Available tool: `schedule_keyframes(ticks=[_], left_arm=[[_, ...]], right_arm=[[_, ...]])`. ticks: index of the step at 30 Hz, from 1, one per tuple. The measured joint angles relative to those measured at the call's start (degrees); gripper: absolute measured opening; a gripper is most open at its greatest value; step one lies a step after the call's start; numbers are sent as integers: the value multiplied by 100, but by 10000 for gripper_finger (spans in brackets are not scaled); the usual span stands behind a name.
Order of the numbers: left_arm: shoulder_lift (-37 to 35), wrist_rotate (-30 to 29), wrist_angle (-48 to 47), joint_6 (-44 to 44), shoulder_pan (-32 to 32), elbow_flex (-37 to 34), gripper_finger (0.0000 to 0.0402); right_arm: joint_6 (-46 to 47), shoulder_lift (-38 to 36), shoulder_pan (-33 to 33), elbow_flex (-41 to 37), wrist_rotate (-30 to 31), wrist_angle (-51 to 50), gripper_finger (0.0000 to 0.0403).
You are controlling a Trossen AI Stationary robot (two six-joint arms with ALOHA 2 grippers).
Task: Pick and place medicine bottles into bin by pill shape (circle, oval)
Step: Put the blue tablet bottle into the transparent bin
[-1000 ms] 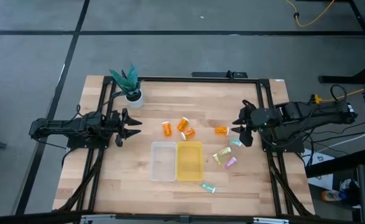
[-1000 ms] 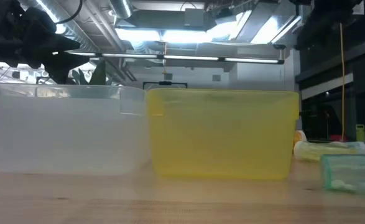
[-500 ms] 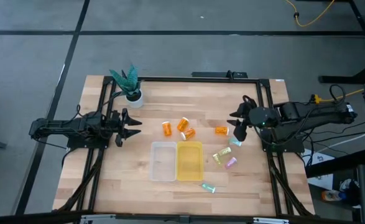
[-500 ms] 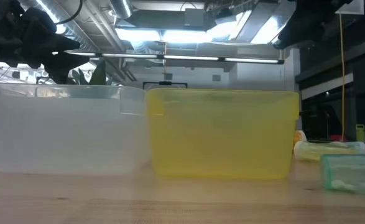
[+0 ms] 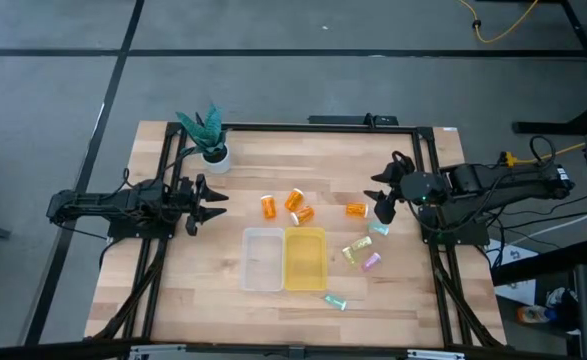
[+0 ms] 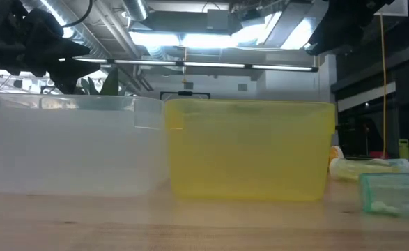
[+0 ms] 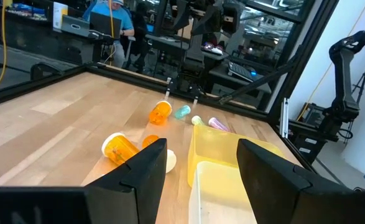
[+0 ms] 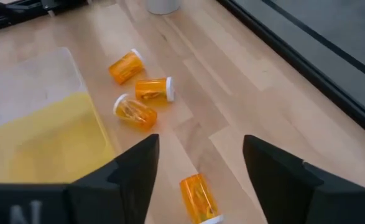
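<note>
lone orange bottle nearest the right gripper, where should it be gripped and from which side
Probably across its orange body, coming down from above. The lone orange bottle lies on its side, apart from the other bottles, its white cap at one end. The right gripper, open, is already close.

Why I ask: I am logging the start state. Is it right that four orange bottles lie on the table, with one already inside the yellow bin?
Not quite. The high view shows four orange bottles lying on the table, but none is inside the yellow bin; all four lie outside it.
</note>
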Motion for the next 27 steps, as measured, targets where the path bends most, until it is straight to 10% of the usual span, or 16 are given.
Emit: schedule_keyframes(ticks=[11,27], left_arm=[[0,-4,1,2,1,-2,190],[-2,-9,0,2,0,-2,190]], right_arm=[[4,0,0,-2,-64,-13,257],[1334,1402,-520,-168,-1702,-1538,257]])
